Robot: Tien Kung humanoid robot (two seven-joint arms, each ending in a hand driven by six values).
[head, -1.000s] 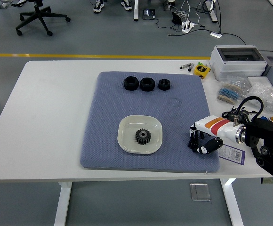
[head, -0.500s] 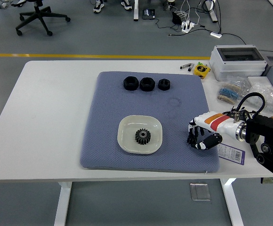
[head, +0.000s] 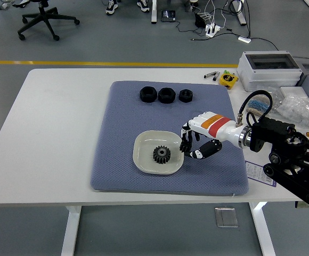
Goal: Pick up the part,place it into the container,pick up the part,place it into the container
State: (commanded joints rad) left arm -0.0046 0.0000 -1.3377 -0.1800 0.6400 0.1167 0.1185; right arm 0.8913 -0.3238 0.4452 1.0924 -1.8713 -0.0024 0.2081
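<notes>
— What sits at the far right of the white table?
— A grey lidded box, a small yellow object beside it, clear bags.
— And beyond?
— An office chair and cables on the floor.

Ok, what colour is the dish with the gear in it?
The dish is cream white, holding a dark grey gear; the head view shows it best.
</notes>
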